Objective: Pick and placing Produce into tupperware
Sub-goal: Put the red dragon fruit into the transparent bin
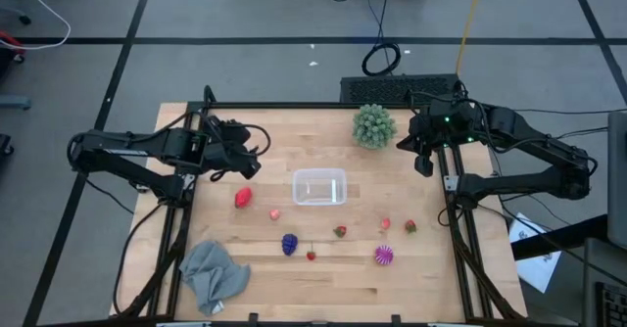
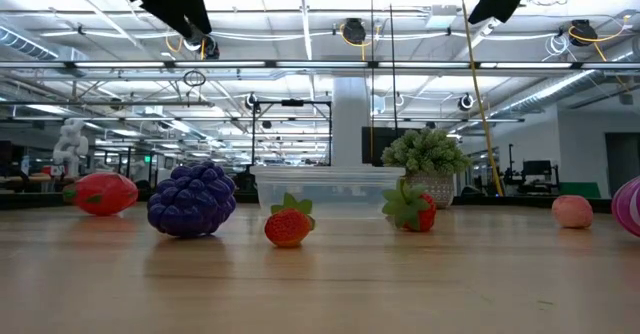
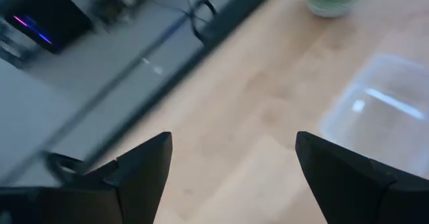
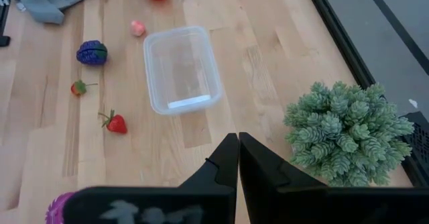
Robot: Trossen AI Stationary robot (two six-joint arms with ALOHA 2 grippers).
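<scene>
The clear tupperware (image 1: 319, 186) stands near the table's middle, with nothing in it that I can see. The produce lies on the wood around its near side: a red piece (image 1: 243, 198), a small pink one (image 1: 275, 212), a dark purple one (image 1: 290, 244), small strawberries (image 1: 340, 231), and a striped magenta piece (image 1: 383, 256). My left gripper (image 1: 252, 167) hovers open, left of the tupperware and above the table. My right gripper (image 1: 424, 164) hovers shut, right of the tupperware and beside the green spiky plant (image 1: 373, 125). In the right wrist view the shut fingers (image 4: 238, 143) point toward the tupperware (image 4: 182, 68).
A grey cloth (image 1: 214, 273) lies crumpled at the near left corner. The green spiky plant (image 4: 345, 130) sits at the far edge, close to my right gripper. Bare wood lies between the tupperware and the far edge. A black frame borders the table.
</scene>
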